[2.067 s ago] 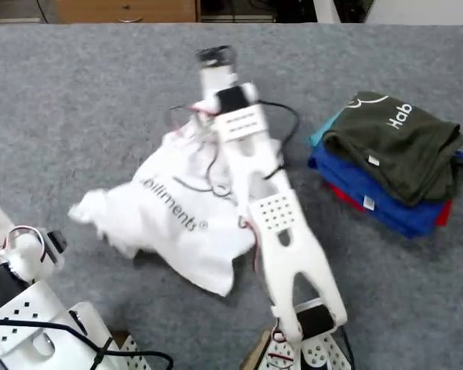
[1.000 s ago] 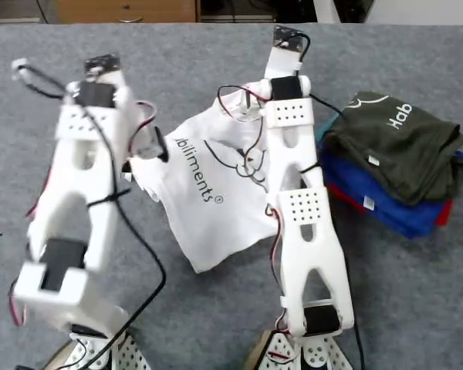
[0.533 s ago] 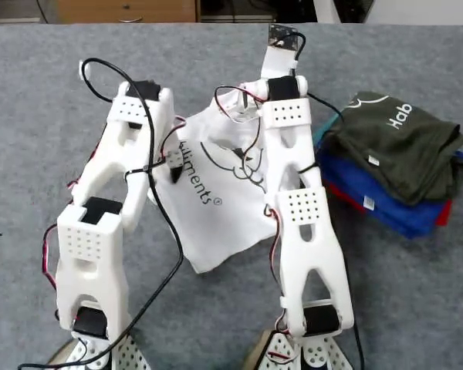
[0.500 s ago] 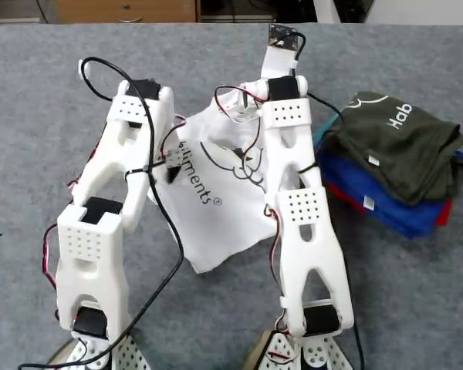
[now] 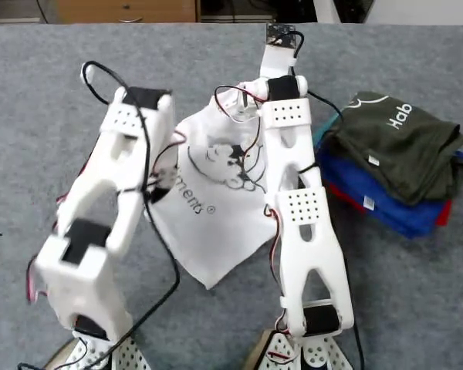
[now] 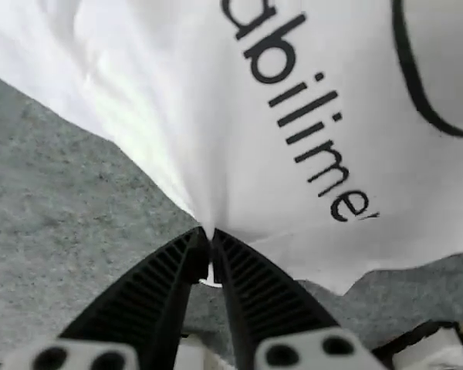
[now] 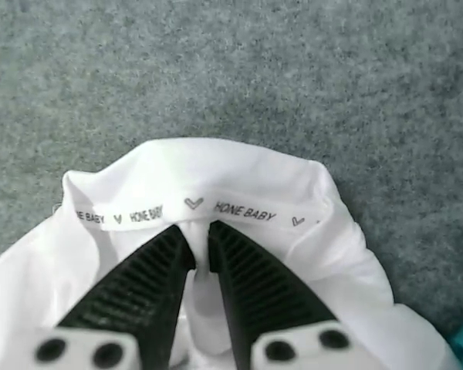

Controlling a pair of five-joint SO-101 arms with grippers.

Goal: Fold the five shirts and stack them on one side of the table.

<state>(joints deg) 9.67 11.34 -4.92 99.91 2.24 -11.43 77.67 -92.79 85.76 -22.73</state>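
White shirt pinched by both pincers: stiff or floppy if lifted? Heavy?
Likely floppy: the white shirt gathers into creases at the left pincer and its lower end tapers to a limp point. Probably light: the right pincer holds it by a thin pinch at the collar. It may sag between the two grips unless pulled taut.

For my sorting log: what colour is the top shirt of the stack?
Top shirt: dark olive with white lettering, clearest in the high view.
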